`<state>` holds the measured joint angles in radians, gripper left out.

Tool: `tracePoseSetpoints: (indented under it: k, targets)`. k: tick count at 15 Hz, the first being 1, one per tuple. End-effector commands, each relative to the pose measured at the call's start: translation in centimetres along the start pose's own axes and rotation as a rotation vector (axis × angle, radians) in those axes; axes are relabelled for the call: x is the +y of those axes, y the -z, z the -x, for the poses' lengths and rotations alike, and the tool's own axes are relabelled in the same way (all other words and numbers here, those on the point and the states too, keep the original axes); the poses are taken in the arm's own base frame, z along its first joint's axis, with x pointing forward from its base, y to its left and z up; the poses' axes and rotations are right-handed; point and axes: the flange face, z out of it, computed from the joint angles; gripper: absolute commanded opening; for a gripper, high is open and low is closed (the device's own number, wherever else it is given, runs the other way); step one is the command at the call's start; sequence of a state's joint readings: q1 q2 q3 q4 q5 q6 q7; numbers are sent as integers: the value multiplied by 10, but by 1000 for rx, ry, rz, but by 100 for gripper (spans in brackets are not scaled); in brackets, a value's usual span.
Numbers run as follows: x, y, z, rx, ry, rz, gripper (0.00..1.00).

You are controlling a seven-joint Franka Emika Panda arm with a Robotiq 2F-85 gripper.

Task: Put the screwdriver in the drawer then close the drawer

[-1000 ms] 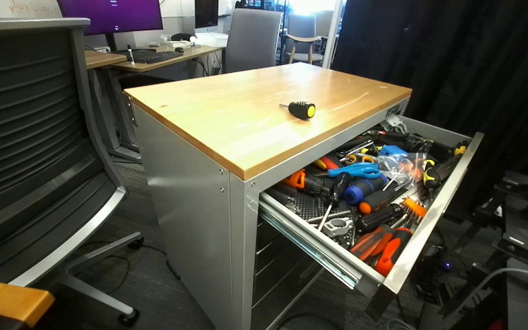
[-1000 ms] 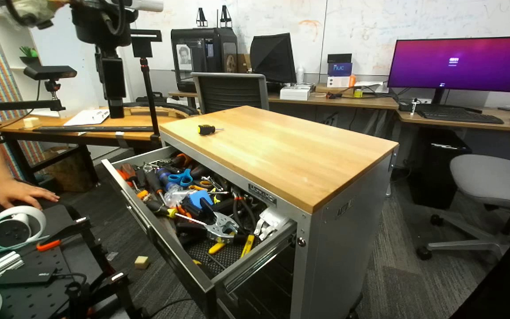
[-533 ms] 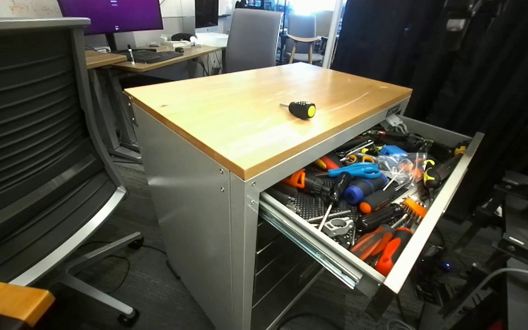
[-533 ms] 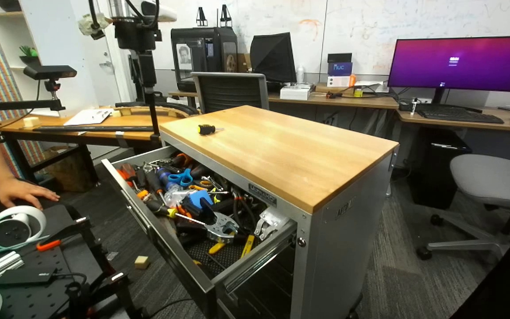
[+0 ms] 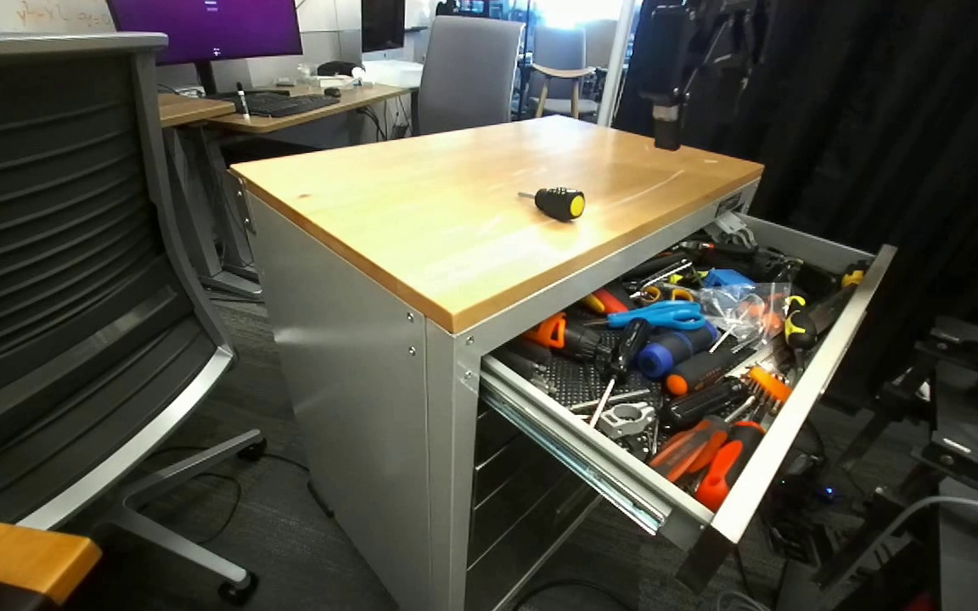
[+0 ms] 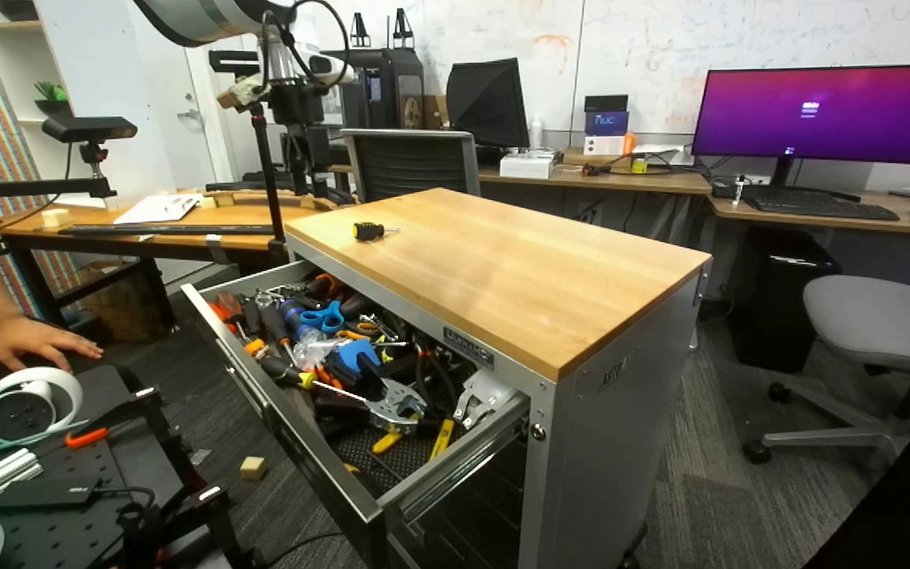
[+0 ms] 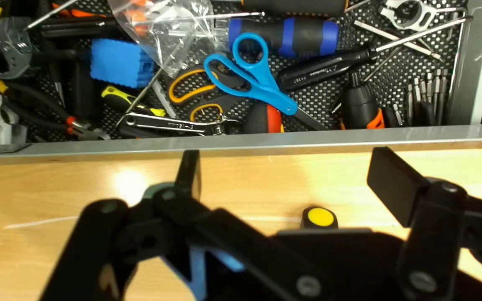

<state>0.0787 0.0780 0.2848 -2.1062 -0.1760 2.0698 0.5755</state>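
My black pincer point(image 7: 287, 169) is spread; the grey metal drawer point(image 5: 805, 390) gapes. Both, I judge, await the stubby black-and-yellow screwdriver point(image 5: 559, 204) (near the drawer-side edge of the wooden desk point(image 5: 404, 208)).

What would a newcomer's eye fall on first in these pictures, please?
Probably the drawer, standing open and crammed full, with bright blue scissors inside. Next comes the stubby screwdriver, black and yellow, lying on the wooden top. The open tool spans the wrist view's foreground.

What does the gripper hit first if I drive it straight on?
Likely the wooden top, though depth is unclear; the gripper might catch the screwdriver first.
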Motion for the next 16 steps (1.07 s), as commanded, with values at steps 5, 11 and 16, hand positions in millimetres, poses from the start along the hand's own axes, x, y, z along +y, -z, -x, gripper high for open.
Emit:
tracePoseSetpoints:
  k: [5,11,16]
  targets:
    - [-33,-32,-62,21,25,-123,100]
    - [-38,-50,-92,139,-24,-168,100]
    - [-28,-63,-107,178,-38,-160,74]
